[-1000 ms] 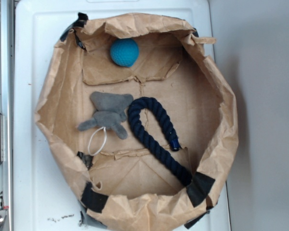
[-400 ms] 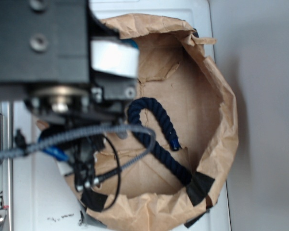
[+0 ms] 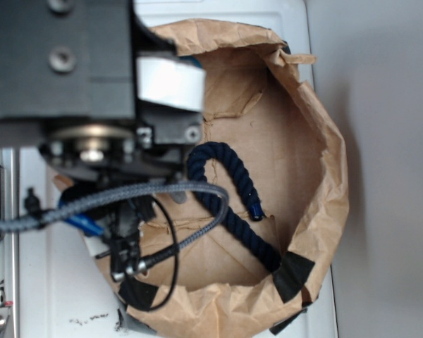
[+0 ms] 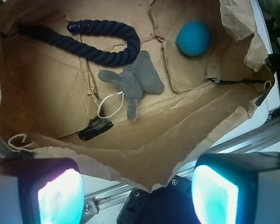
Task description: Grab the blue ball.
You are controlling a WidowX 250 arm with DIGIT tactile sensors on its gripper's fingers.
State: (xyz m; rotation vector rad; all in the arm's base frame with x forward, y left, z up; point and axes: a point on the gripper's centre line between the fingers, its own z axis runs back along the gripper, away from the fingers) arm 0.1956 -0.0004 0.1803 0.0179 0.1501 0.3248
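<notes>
In the wrist view the blue ball [image 4: 194,38] lies on the floor of the brown paper bag [image 4: 186,126], at the upper right. My gripper [image 4: 137,193] is open and empty, its two glowing pads [image 4: 60,196] wide apart at the bottom edge, well above the bag's near rim. In the exterior view the arm [image 3: 63,84] fills the upper left and hides the ball.
A grey plush elephant [image 4: 135,83] with a white loop lies mid-bag. A dark navy rope [image 4: 91,39] curves beside it; it also shows in the exterior view [image 3: 229,201]. The bag's crumpled walls [image 3: 324,176] rise all round. A metal rail [image 4: 233,144] runs below the bag.
The arm came into the exterior view from the upper left and now covers the ball and the elephant. Over the last half second it barely moved.
</notes>
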